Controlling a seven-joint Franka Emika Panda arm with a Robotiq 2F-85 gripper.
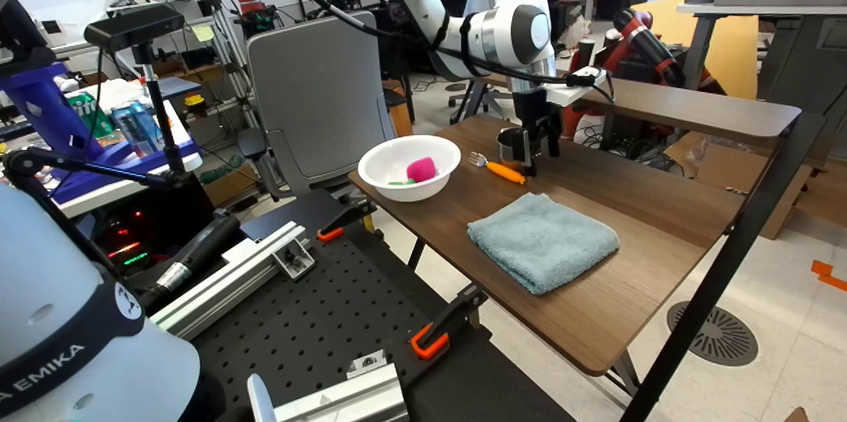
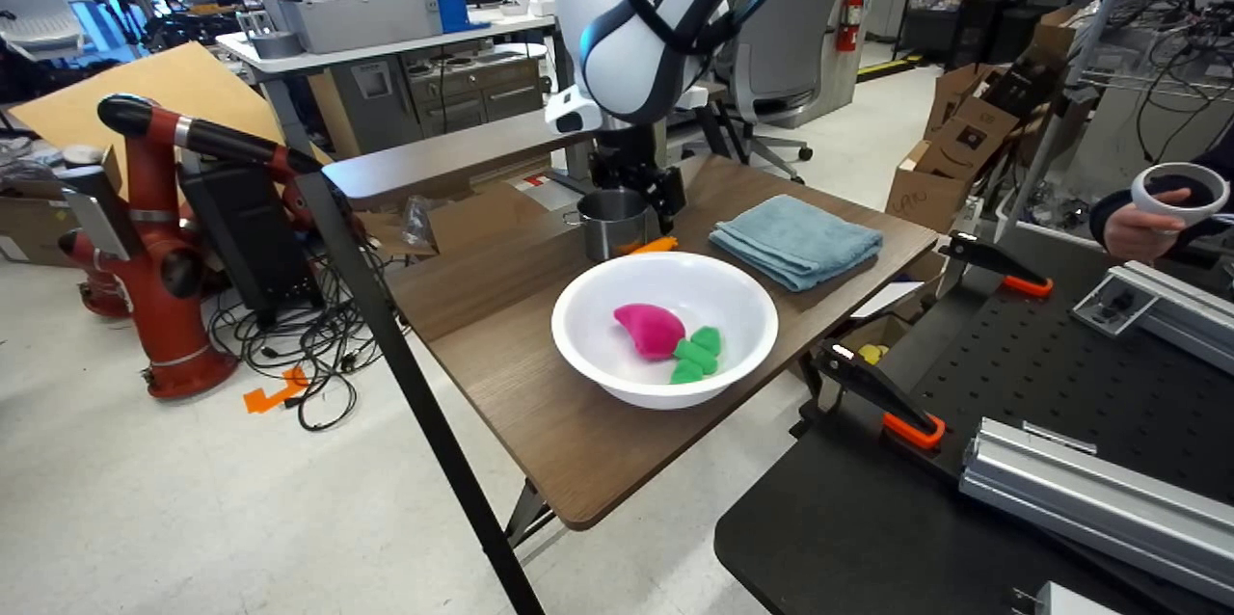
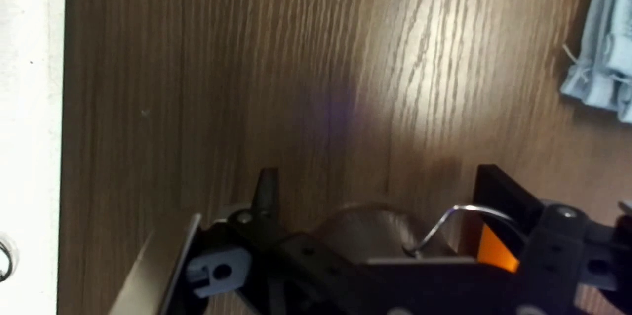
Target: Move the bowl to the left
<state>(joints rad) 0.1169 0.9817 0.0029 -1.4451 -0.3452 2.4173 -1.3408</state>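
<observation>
The bowl is a small silvery metal pot with straight sides and a wire handle. It stands upright on the brown table in both exterior views (image 1: pixel 508 143) (image 2: pixel 614 226). In the wrist view, part of the bowl (image 3: pixel 370 236) and its handle show at the bottom, largely hidden by the gripper body. My gripper (image 3: pixel 382 181) is open, with its two fingers wide apart and table showing between them. In both exterior views, the gripper (image 1: pixel 541 149) (image 2: pixel 656 196) is low over the table, right beside the bowl. Whether a finger touches the bowl or handle cannot be told.
A fork with an orange handle (image 1: pixel 505 172) lies beside the bowl. A wide white bowl (image 2: pixel 578 345) holding pink and green pieces stands at the table edge. A folded blue towel (image 1: pixel 542 243) lies on the table. A raised shelf (image 1: pixel 688 108) runs along one side.
</observation>
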